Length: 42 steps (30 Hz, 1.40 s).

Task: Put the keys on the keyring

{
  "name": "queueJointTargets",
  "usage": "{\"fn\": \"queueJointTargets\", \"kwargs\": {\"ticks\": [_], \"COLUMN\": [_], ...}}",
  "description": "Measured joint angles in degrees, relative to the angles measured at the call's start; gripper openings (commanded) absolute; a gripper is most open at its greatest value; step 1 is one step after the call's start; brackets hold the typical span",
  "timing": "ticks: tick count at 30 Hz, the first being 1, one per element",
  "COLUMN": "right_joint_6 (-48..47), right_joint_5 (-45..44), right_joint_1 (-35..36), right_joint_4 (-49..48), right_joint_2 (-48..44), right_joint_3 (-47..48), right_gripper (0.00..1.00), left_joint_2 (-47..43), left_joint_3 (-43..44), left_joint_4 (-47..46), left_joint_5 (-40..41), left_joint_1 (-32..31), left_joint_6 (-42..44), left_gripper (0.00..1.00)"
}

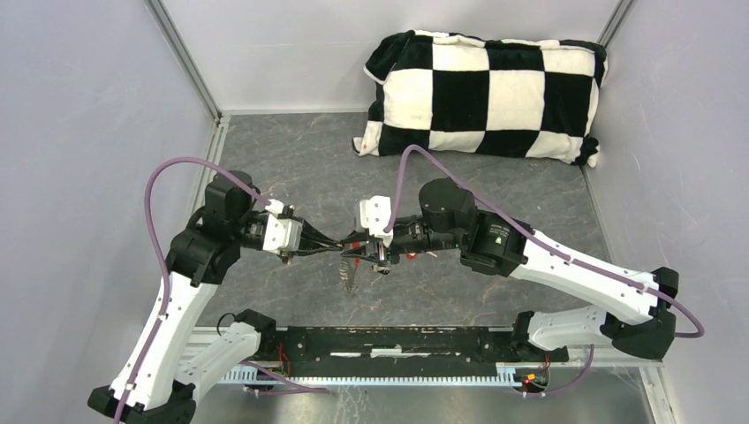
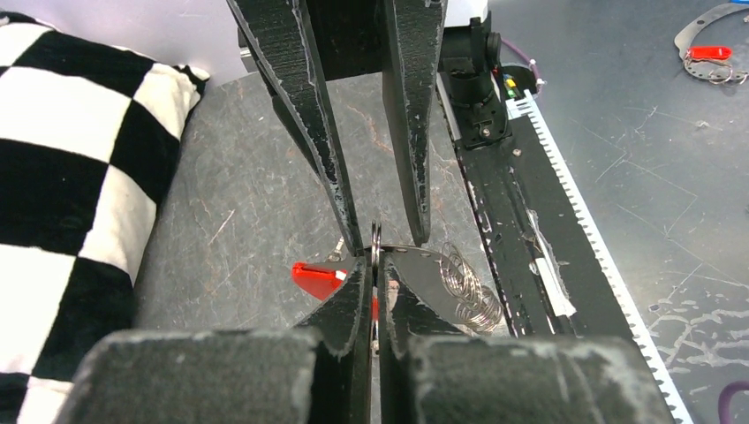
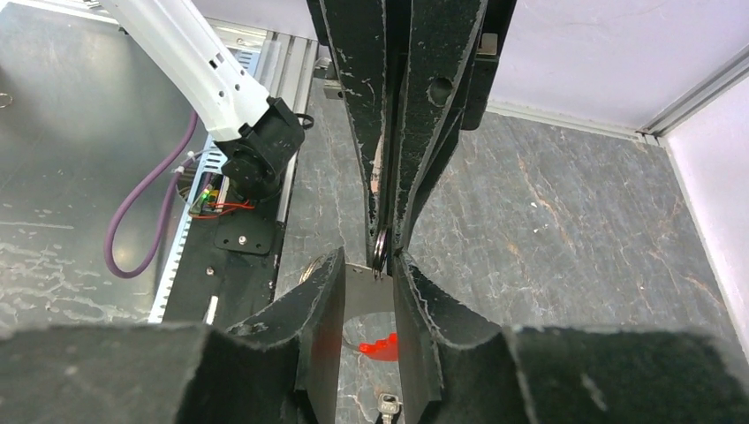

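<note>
We hold thin silver metal keyring clamped in left gripper; right gripper jaws apart. Ring likely light, springy, slippery: we pinch flat faces.

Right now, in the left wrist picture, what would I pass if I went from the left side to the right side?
pillow → red piece → silver rings → toothed strip → red tag, far off in the top corner.
</note>
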<state>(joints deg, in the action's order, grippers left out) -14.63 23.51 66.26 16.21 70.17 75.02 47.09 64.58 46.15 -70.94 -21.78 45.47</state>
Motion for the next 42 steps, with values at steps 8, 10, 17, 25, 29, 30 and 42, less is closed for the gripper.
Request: {"fn": "queueJointTargets", "kwargs": {"ticks": [8, 10, 17, 25, 29, 30, 42], "right_joint_6": [0.42, 0.46, 1.22, 6.47, 10.69, 12.02, 23.65], "right_joint_5": [-0.94, -1.31, -2.82, -4.33, -4.28, -4.26, -1.79], "right_joint_1": [-0.04, -0.04, -0.04, -0.72, -1.09, -1.14, -1.14], "right_joint_4": [0.76, 0.72, -0.07, -21.53, -34.29, -37.64, -64.0], "right_joint_2": [1.22, 1.36, 1.64, -7.28, -11.1, -11.65, -9.68], "right_joint_3": [1.6, 1.7, 1.55, -17.99, -26.67, -28.3, -34.42], "right_gripper": [0.1, 0.04, 0.0, 0.0, 0.01, 0.0, 0.0], "left_joint_2": [0.0, 0.0, 0.02, -0.44, -1.18, -1.36, -0.28], "left_joint_3": [-0.02, -0.02, -0.02, -0.04, -0.42, -0.63, -1.14], "left_joint_4": [0.04, 0.04, 0.13, 0.0, -0.02, -0.02, 0.0], "left_joint_5": [0.44, 0.44, 1.03, 0.87, 0.31, 0.15, -2.75], "left_joint_1": [0.04, 0.04, 0.15, 0.04, 0.04, 0.04, 0.04], "left_joint_6": [0.0, 0.0, -0.02, -0.09, -0.35, -0.5, -1.77], "left_gripper": [0.02, 0.02, 0.26, 0.28, 0.27, 0.27, 0.27]}}
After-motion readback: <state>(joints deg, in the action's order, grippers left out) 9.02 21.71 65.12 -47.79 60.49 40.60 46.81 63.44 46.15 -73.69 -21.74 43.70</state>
